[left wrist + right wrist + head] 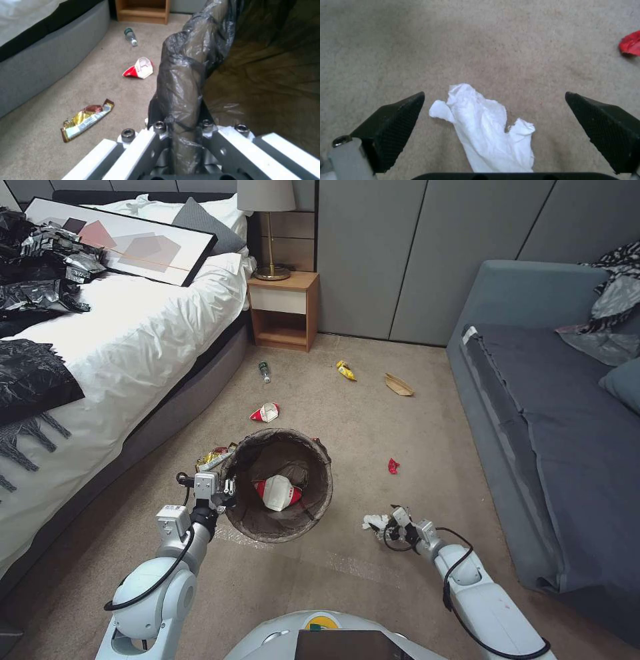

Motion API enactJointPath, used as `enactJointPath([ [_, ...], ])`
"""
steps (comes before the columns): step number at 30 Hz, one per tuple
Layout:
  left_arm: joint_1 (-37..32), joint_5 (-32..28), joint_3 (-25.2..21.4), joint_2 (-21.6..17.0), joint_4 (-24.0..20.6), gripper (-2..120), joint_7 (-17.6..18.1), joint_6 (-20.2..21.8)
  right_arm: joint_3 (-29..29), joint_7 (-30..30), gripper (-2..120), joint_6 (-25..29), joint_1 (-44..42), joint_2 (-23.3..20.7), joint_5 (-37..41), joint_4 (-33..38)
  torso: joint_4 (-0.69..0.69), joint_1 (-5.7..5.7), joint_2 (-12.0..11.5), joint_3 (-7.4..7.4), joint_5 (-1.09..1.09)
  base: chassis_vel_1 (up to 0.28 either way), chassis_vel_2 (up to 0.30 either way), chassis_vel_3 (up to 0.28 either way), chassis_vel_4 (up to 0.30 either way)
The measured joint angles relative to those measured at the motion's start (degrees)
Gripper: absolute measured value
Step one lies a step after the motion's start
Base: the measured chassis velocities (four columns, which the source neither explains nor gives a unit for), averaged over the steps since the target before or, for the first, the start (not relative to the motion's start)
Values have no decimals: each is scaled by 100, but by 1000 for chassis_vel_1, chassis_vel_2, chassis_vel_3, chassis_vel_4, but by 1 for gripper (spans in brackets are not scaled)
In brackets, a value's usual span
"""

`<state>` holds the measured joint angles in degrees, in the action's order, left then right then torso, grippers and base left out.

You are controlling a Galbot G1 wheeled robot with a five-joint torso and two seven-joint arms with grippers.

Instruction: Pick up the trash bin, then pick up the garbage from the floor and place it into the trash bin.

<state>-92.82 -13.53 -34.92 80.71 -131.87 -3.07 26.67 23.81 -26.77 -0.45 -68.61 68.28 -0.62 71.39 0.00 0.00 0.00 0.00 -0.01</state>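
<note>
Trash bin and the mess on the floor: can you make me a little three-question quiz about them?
1. True or false: the trash bin already has a red-and-white carton inside.
2. What lies between the open fingers of the right gripper? A) green bottle B) white tissue C) brown paper bag
3. Fill in: the left gripper is clamped on the bin's ____.

Key
1. True.
2. B, the white tissue on the carpet; the green bottle and brown paper bag lie farther off.
3. Rim, over the dark bag.
</note>
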Motion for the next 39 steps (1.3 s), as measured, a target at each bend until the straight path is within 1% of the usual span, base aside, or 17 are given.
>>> enactJointPath([
  [13, -5, 15, 3, 18, 1, 0, 2, -14, 12, 42, 100, 223, 166, 199, -148, -546, 0, 0, 0, 0, 0, 0, 0, 0, 0],
  [26, -7, 34, 23, 29, 9, 0, 2, -27, 90, 67, 100, 408, 288, 297, -262, -1001, -1, 0, 0, 0, 1, 0, 0, 0, 0],
  [28, -12, 37, 21, 29, 9, 0, 2, -28, 99, 65, 94, 470, 318, 312, -271, -1080, 0, 0, 0, 0, 0, 0, 0, 0, 0],
  [29, -14, 38, 12, 26, 9, 0, 2, -28, 99, 48, 88, 536, 339, 318, -284, -1137, -2, 0, 0, 0, -1, 0, 0, 0, 0],
  [30, -14, 38, 12, 26, 9, 0, 2, -28, 99, 48, 88, 536, 339, 318, -284, -1137, -2, 0, 0, 0, -1, 0, 0, 0, 0],
  [33, -16, 39, 11, 28, 9, 0, 2, -29, 103, 7, 74, 596, 391, 333, -308, -1228, -1, 0, 1, -1, -1, 0, 0, 0, 0],
  [34, -16, 39, 11, 28, 9, 0, 2, -29, 103, 7, 74, 596, 391, 333, -308, -1228, -1, 0, 1, -1, -1, 0, 0, 0, 0],
  [35, -17, 44, 21, 34, 9, 0, 2, -29, 103, -12, 69, 627, 415, 343, -316, -1278, -2, 0, 1, -1, -2, 0, 0, 0, 0],
  [37, -19, 55, 40, 43, 9, 0, 1, -30, 108, -20, 65, 653, 451, 360, -343, -1333, -2, 0, 1, -1, -2, 0, 0, 0, 0],
  [38, -19, 55, 40, 43, 9, 0, 1, -30, 108, -20, 65, 653, 451, 360, -343, -1333, -2, 0, 1, -1, -2, 0, 0, 0, 0],
  [39, -19, 61, 48, 53, 9, 0, 1, -33, 110, -20, 60, 680, 472, 384, -358, -1389, -1, 0, 1, -1, -2, 0, 0, 0, 0],
])
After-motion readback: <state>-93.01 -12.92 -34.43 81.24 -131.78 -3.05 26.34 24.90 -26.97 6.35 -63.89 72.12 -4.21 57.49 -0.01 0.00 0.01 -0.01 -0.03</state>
